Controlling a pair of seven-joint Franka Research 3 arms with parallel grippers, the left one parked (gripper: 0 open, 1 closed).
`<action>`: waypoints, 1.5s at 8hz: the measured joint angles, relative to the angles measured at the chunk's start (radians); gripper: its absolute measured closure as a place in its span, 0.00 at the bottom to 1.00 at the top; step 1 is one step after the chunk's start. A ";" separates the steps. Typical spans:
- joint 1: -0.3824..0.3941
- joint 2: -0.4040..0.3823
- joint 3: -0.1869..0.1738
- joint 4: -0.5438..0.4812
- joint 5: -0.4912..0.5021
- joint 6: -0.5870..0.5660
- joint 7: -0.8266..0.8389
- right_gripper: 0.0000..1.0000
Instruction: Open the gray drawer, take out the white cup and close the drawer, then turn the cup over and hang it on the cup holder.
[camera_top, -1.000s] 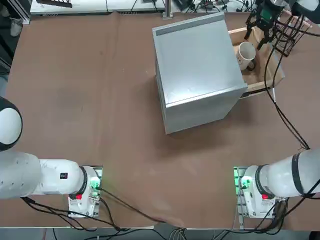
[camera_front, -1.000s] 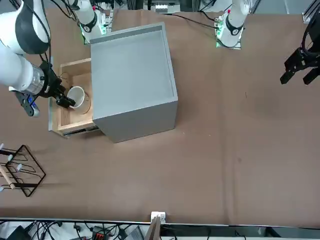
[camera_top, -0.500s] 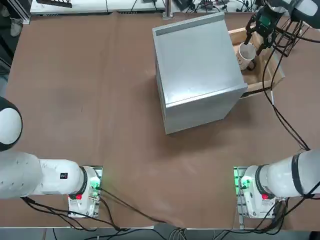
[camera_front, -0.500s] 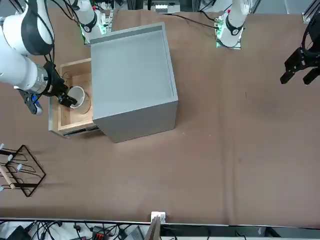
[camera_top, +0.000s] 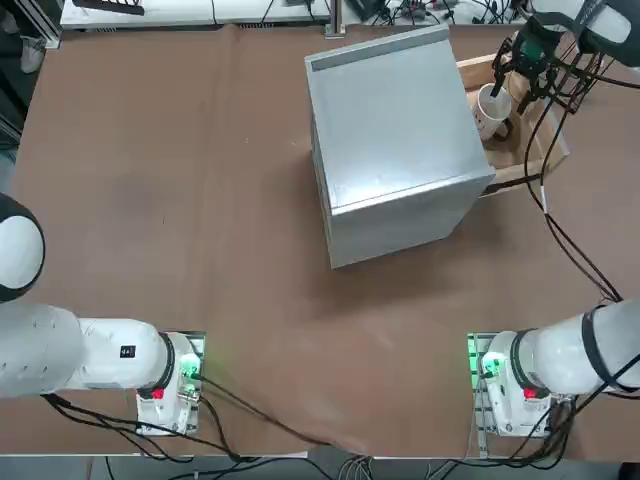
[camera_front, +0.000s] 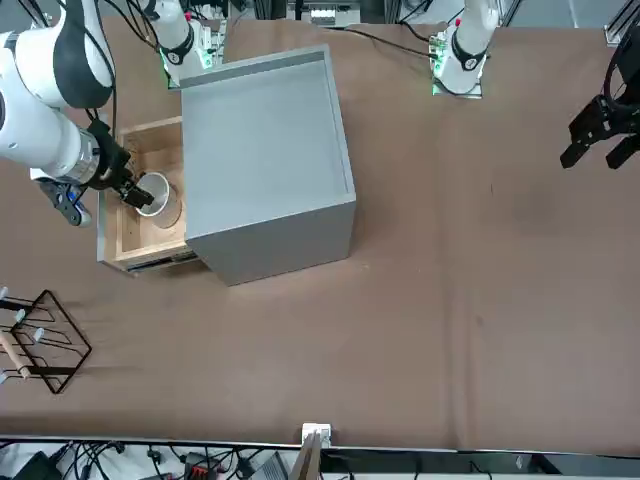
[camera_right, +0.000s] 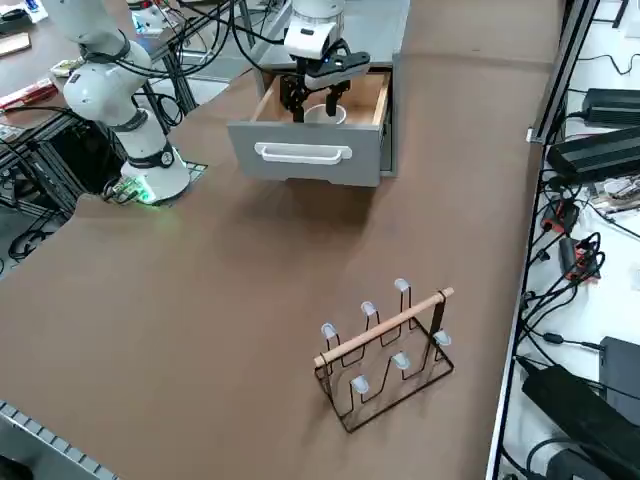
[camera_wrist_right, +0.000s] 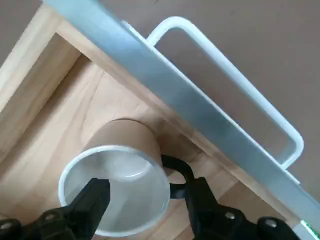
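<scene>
Straddling white cup (camera_wrist_right: 117, 187) rim in open gray drawer (camera_wrist_right: 165, 95), right claw (camera_wrist_right: 145, 200) spread, ungripped; wrist view shows gap.

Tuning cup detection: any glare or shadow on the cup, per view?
Wrist view: white cup shaded inside, with a bright glare spot, open right gripper flanking it in the drawer. Top view: soft sheen on the cabinet top; gripper overlaps the cup.

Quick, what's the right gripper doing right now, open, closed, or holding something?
Right gripper: open, fingers straddling the rim of the white cup inside the pulled-out gray drawer; not yet closed on it.
</scene>
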 joint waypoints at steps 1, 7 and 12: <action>0.002 0.000 0.001 -0.004 -0.002 0.000 -0.017 0.08; 0.036 0.005 0.005 -0.040 -0.059 0.025 -0.035 0.19; 0.036 0.010 0.004 -0.039 -0.063 0.032 -0.036 0.77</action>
